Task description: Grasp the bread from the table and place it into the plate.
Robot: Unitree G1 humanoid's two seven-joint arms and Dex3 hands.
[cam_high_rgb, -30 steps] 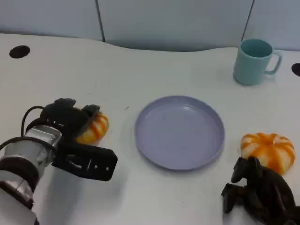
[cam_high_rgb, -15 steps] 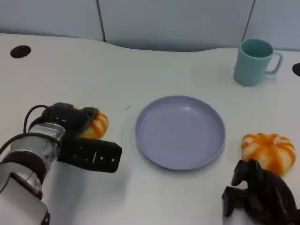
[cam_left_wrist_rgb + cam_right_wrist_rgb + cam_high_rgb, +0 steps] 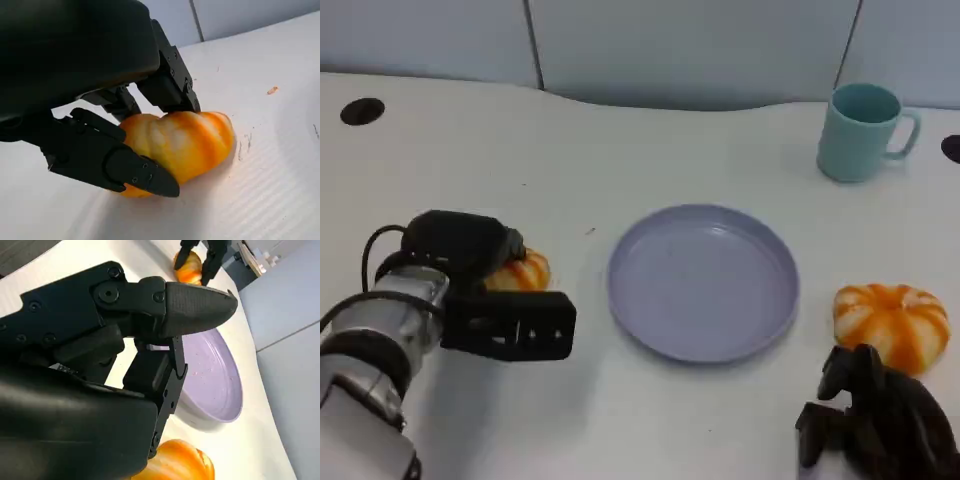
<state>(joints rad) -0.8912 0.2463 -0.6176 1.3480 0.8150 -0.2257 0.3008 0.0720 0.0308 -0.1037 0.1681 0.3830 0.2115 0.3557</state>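
**A:** Where is the bread, and how does it lie?

**B:** Take the plate (image 3: 703,281) as the landmark: a round lilac dish in the middle of the white bench (image 3: 620,150). The bread (image 3: 519,272) sits on the bench to the plate's left, near it but apart. In the head view most of it is hidden under the left hand (image 3: 470,270). It is a rounded, pumpkin-shaped roll, so no clear long axis shows. In the left wrist view its ribbed side faces the camera.

**A:** What does it look like?

**B:** Glossy orange with paler cream stripes running over it (image 3: 177,142).

**A:** Is the left hand holding it?

**B:** Its fingers (image 3: 115,165) are wrapped around the bread, one pressed along the near side and others on the far side. The bread rests on the bench.

**A:** What does that view add?

**B:** It shows the contact, which the head view hides. It also shows a small orange crumb (image 3: 272,90) on the bench.

**A:** And the right hand?

**B:** The right hand (image 3: 875,425) lies to the plate's right, fingers curled in, holding nothing. A second bun (image 3: 892,322) lies just beyond it. The right wrist view shows that bun (image 3: 180,465) close by the hand, the plate beyond, and the bread (image 3: 189,267) far off. A teal mug (image 3: 863,131) stands well behind the plate.
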